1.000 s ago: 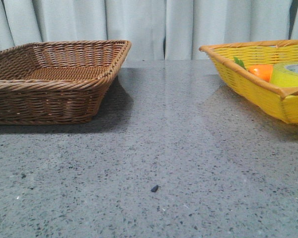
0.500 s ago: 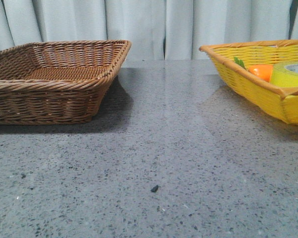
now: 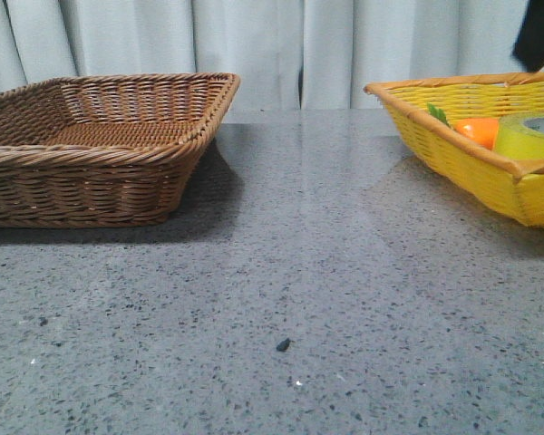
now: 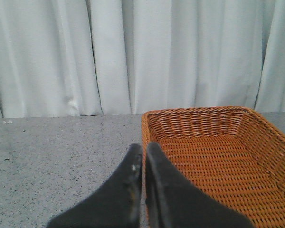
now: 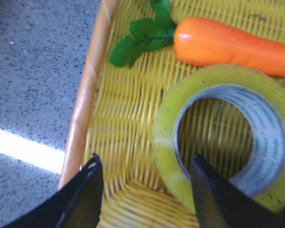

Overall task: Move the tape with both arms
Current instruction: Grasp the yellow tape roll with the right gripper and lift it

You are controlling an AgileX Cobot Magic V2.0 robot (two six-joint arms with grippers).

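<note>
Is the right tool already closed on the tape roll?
No. In the right wrist view the right tool is open above the yellow basket, and the tape lies flat, not gripped.

Tape [image 3: 529, 136] beside carrot [image 3: 477, 131] in right basket [image 3: 453, 154]; empty basket [image 3: 91, 181] at left.

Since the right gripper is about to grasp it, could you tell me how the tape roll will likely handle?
The tape looks like a rigid ring lying flat in the yellow basket, so it probably won't roll. Its glossy yellow side may be slippery. The open core suggests it is fairly light, and one finger could hook inside.
</note>
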